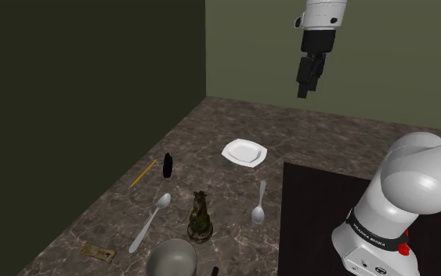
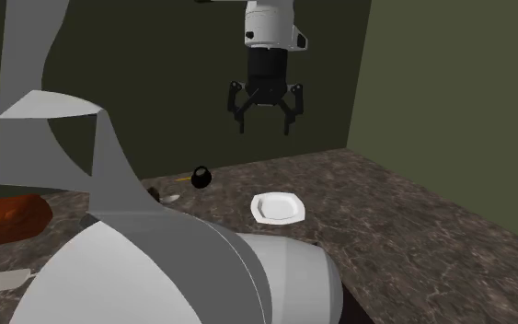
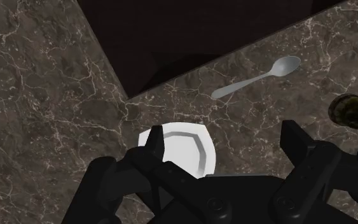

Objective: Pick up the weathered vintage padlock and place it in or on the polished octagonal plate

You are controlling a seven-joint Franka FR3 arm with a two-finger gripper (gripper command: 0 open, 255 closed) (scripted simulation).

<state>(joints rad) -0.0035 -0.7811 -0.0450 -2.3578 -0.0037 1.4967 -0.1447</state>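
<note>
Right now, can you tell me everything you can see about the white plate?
The plate is plain white with eight straight sides, a raised rim and a flat middle. It lies flat on the dark marbled counter. Nothing is on it, and nothing else touches it. The open pincer hangs high above it, well clear of it.

Pincer (image 3: 223,135) spread over white plate (image 3: 185,151) w/ 1 spoon (image 3: 260,77) nearby.
</note>
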